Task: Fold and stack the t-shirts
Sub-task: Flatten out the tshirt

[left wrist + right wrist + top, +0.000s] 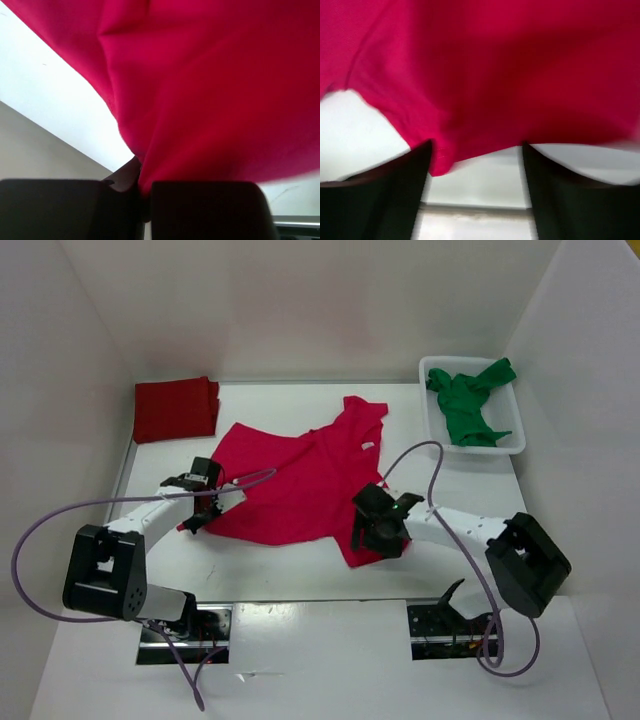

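Three t-shirts are in view. The crimson t-shirt (300, 480) lies spread and rumpled across the middle of the white table (320, 590), its neck toward the right side. We see a small pale tag (368, 446) at the collar, too small to read, and no other writing or brand anywhere.

The dark red t-shirt (176, 408) sits folded into a neat block at the table's far left corner, apart from the crimson one. The green t-shirt (470, 405) is bunched in the one white basket (436, 420) at the far right, one end draped over its rim.

Two arms reach in from the near edge. The left pincer (200, 515) is clamped on the crimson shirt's near left corner; from its wrist camera we see the two dark fingers (200, 210) pressed together with a fold of cloth pinched between them. The right pincer (368, 538) is at the shirt's near right corner with its fingers (370, 200) spread apart. The cloth hangs loose between them, close to one finger and gripped by neither.
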